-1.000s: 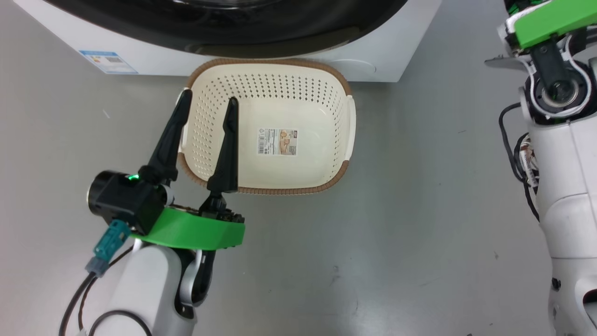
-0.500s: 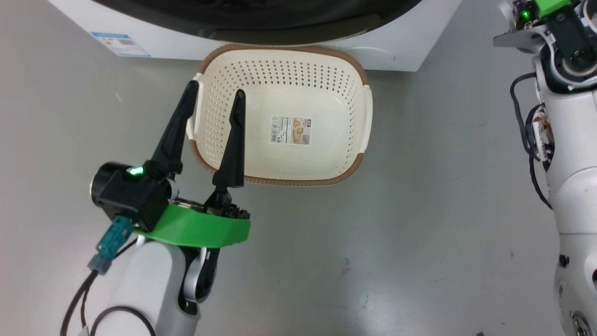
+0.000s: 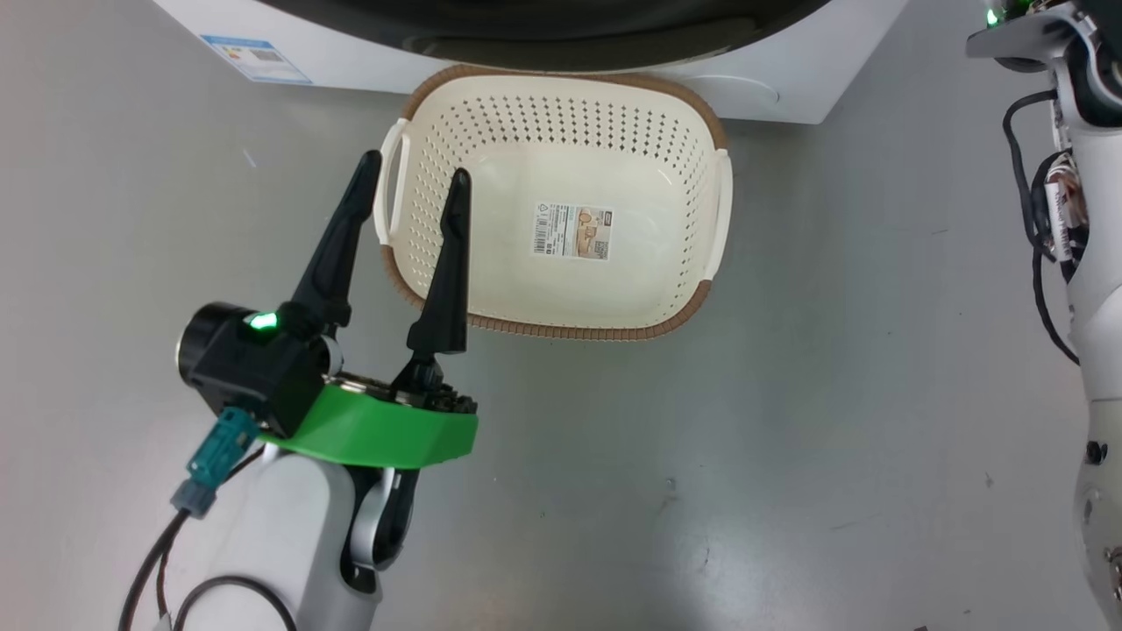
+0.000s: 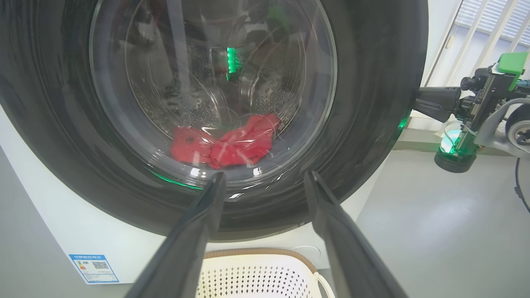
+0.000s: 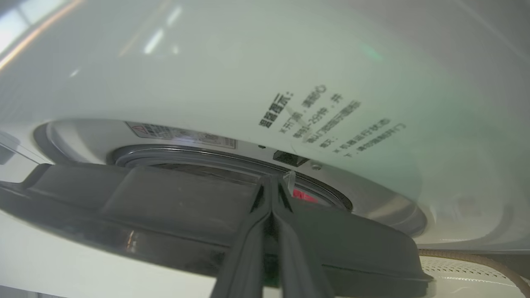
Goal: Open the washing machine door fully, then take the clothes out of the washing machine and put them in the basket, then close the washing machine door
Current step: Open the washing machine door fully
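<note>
A white front-loading washing machine stands on a grey floor, its round black-rimmed door barely ajar. A cream perforated basket sits empty against the machine's front, under the door, probably to catch laundry. Red clothes lie in the drum behind the glass. The right jaws, pressed together, wedge at the door's edge, likely to pull it; the left jaws hang wide apart and empty above the basket's left rim.
</note>
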Robot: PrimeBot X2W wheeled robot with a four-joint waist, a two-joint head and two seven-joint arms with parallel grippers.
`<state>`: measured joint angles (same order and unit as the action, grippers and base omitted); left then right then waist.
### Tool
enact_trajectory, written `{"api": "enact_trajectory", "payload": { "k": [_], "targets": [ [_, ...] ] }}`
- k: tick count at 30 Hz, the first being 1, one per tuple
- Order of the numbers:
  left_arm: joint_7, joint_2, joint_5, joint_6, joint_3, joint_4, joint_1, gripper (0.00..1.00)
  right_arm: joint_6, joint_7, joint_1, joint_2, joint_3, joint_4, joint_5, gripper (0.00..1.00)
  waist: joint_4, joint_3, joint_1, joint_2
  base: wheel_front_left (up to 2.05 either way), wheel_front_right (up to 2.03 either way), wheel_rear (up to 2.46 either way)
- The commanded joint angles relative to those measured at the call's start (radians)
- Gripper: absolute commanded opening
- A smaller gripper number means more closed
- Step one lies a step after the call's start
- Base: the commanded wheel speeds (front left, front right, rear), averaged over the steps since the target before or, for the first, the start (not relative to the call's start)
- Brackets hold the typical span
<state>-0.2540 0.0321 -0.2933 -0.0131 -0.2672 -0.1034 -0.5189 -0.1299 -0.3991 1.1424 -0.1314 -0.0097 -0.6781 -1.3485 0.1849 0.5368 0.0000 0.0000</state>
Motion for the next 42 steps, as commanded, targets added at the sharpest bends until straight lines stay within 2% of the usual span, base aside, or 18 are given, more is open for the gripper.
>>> {"api": "enact_trajectory", "payload": {
  "k": [1,7,22,42],
  "targets": [
    [-0.008,0.018,-0.004,-0.008,0.021,0.03,-0.011,1.0,-0.001,-0.033,0.031,0.018,0.013,0.015,-0.015,0.0,0.004,0.004,0.0,0.0,0.0,0.0,0.0],
    [-0.008,0.018,-0.005,-0.009,0.018,0.03,-0.012,1.0,-0.001,-0.099,0.052,0.017,0.028,-0.001,-0.02,0.0,0.008,0.01,0.0,0.0,0.0,0.0,0.0],
    [-0.008,0.018,-0.007,-0.007,0.016,0.02,-0.013,1.0,-0.001,-0.178,0.035,0.034,0.034,0.018,-0.044,0.0,0.005,-0.005,0.0,0.0,0.0,0.0,0.0],
    [-0.008,0.018,0.004,-0.002,0.034,-0.016,0.026,1.0,-0.001,-0.251,-0.117,0.058,0.046,0.086,-0.077,0.0,-0.025,-0.113,0.0,0.0,0.0,0.0,0.0]
  ]
}}
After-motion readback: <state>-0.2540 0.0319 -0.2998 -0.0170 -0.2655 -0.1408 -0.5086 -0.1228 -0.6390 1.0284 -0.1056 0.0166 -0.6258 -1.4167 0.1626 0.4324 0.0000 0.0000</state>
